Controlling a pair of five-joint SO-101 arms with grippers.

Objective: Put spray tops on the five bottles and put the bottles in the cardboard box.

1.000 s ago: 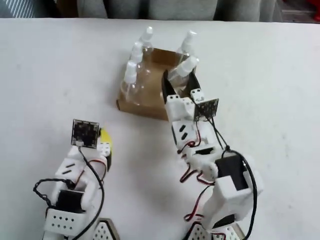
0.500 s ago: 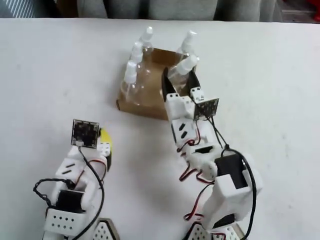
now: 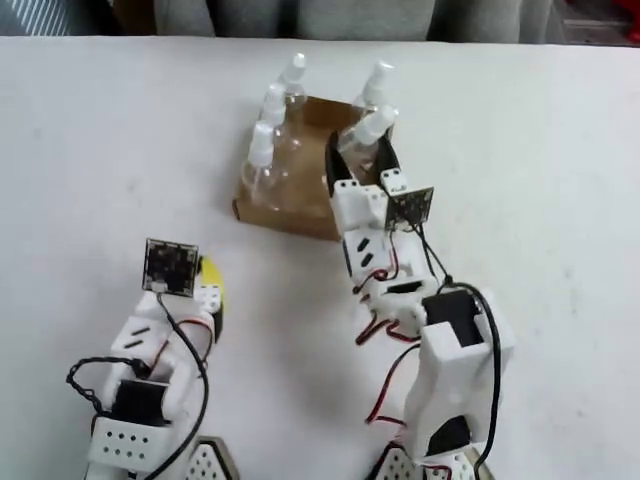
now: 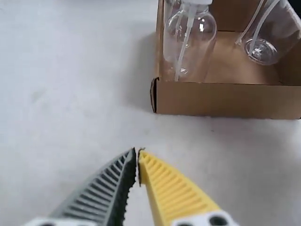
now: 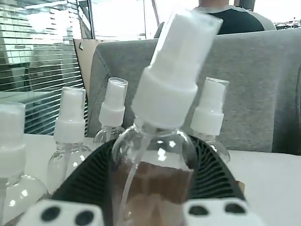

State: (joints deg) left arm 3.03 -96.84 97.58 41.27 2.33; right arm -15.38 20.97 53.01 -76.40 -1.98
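Cardboard box (image 3: 283, 214): open-topped, on the white desk (image 3: 120, 140), beyond both arms.
Inside the box: four clear bottles (image 3: 262, 165) stand upright, each with a white spray top (image 3: 293, 68). Three form a row along one side wall, and one stands at the far corner opposite.
Fifth bottle (image 5: 153, 179): also capped, tilted, over the box's right side by the right arm. Whether its base touches the box floor cannot be told.
Right hand (image 3: 360, 152): black fingers closed around that bottle's body.
Left hand (image 4: 137, 154): jaws together, holding nothing, low over the desk, apart from the box on its near side.
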